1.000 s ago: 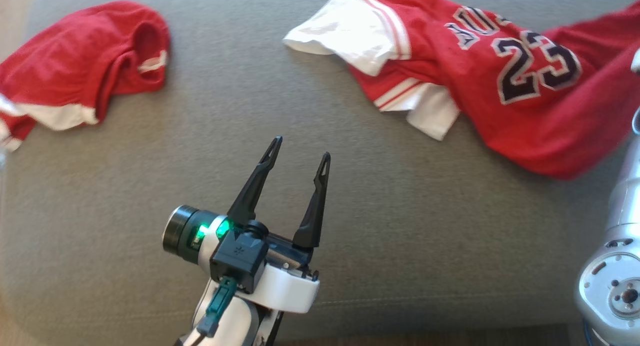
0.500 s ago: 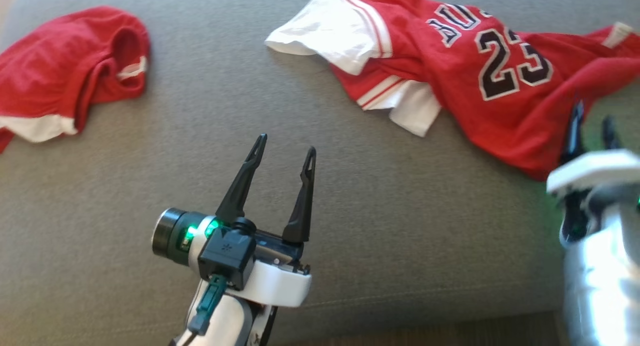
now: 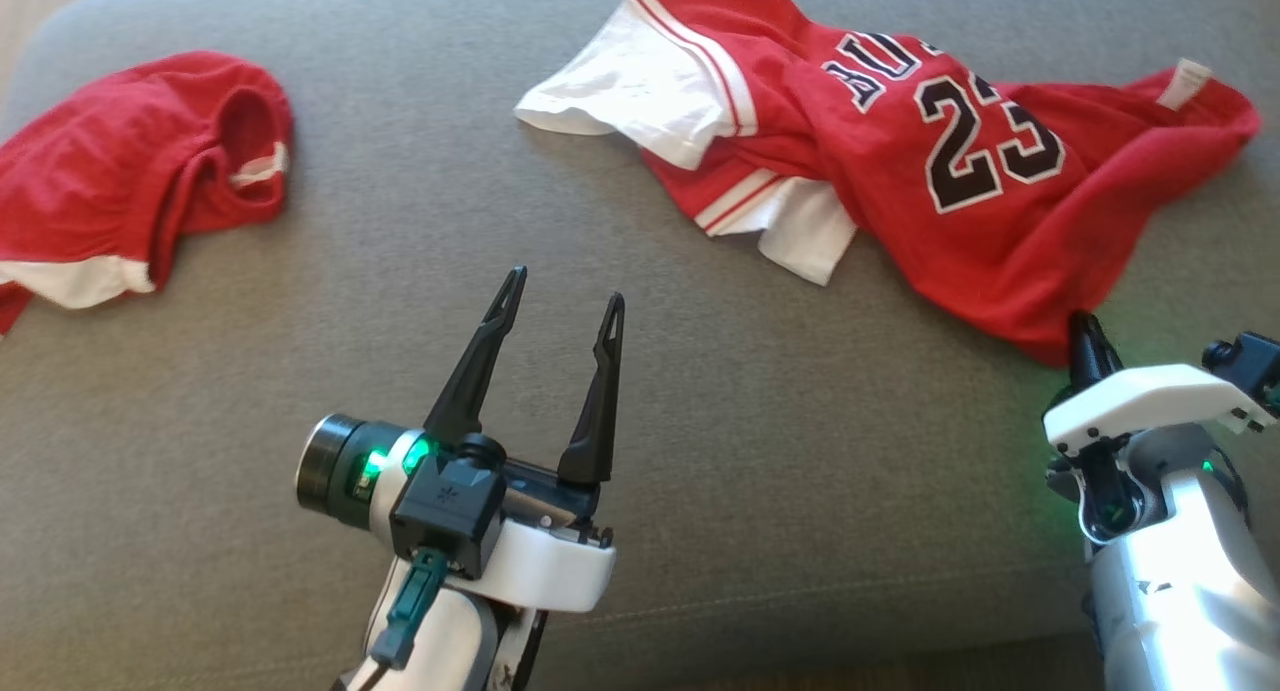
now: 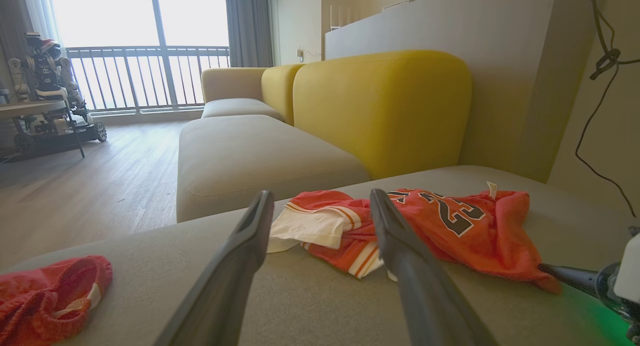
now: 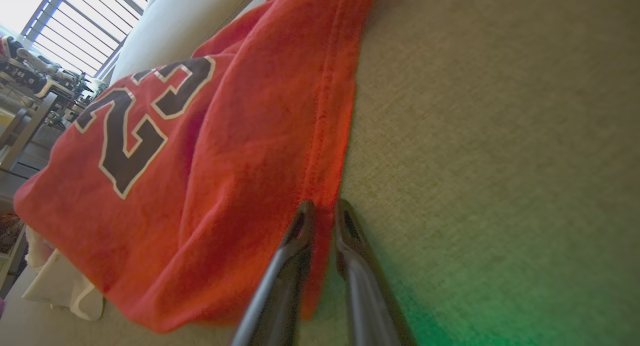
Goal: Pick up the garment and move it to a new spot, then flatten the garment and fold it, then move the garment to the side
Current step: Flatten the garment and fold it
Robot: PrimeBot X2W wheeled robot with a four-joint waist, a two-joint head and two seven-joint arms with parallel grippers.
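Note:
The garment (image 3: 960, 261), a crumpled red jersey with white sleeves and a dark "23", lies at the back right of the grey cushion (image 3: 700, 421). My right gripper (image 3: 1082, 323) is at the jersey's near corner. In the right wrist view the right gripper (image 5: 323, 208) has its fingers nearly together with the red hem of the garment (image 5: 225, 186) pinched between them. My left gripper (image 3: 565, 286) hovers open over bare cushion, left of the jersey and apart from it. In the left wrist view the left gripper (image 4: 320, 196) points at the garment (image 4: 465, 246).
A second crumpled red garment (image 3: 120, 181) with white trim lies at the cushion's far left. The cushion's front edge runs along the bottom of the head view. Behind the cushion stand a yellow backrest (image 4: 380, 105) and a grey sofa section (image 4: 250, 155).
The head camera has shifted. My right gripper has come in from the right edge, reached the jersey's near corner and closed on its hem. The left gripper stays open in place.

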